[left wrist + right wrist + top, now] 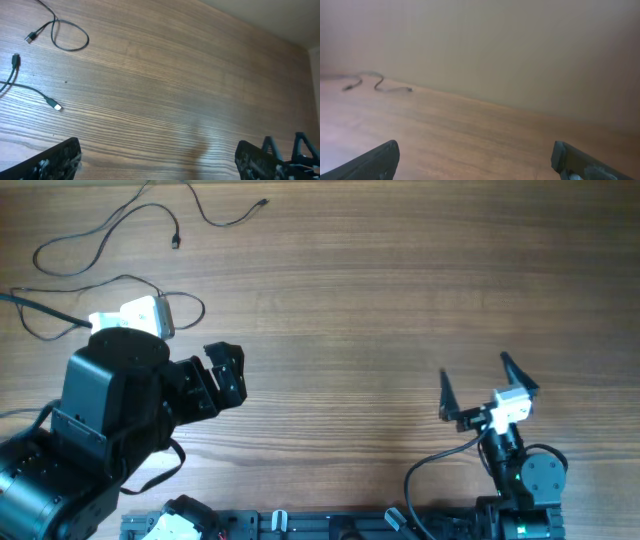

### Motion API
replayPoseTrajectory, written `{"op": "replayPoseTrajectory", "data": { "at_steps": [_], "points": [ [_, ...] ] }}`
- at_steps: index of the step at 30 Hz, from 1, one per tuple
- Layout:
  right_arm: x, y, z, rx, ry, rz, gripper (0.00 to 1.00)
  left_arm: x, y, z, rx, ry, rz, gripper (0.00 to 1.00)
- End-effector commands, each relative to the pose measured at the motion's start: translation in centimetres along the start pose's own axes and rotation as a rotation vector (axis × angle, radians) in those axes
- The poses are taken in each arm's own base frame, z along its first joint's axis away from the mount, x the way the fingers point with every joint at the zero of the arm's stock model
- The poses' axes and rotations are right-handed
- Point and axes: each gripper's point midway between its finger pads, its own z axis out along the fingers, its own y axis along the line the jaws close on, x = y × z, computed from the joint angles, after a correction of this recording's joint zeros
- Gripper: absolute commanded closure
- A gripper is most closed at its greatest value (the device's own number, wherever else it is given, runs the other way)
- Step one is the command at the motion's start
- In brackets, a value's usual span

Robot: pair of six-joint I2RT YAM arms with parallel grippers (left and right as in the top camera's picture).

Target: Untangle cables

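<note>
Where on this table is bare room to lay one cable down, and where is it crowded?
Bare table runs from between the left gripper and the right gripper up to the far edge and the right side. Crowded: the far left corner, where the cables loop.

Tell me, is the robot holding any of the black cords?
No, nothing is held. The left gripper and right gripper are both open and empty; the cables lie loose on the table.
</note>
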Motion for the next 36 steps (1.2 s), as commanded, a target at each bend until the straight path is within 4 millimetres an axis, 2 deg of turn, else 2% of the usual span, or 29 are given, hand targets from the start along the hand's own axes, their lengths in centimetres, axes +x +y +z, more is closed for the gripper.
{"op": "replayPoseTrajectory", "data": {
  "at_steps": [1, 3, 5, 11, 36],
  "points": [
    [1.2, 1.2, -0.1, -0.066, 0.035, -0.063, 0.00, -0.2, 0.1, -0.1, -0.005, -0.013, -0.007, 0.00],
    [1.3, 0.5, -0.1, -0.028, 0.046, -0.003, 0.00, -0.2, 0.1, -0.1, -0.005, -0.013, -0.007, 0.00],
    [1.7, -1.2, -0.2, 0.061, 0.061, 0.128, 0.00, -0.2, 0.1, -0.1, -0.005, -0.013, -0.007, 0.00],
    [2.0, -2.2, -0.3, 0.118, 0.069, 0.156, 0.00, -0.2, 0.1, -0.1, -0.005, -0.013, -0.007, 0.00],
    [1.9, -1.9, -0.3, 0.103, 0.069, 0.101, 0.00, -0.2, 0.1, -0.1, -0.005, -0.013, -0.007, 0.00]
  ]
}}
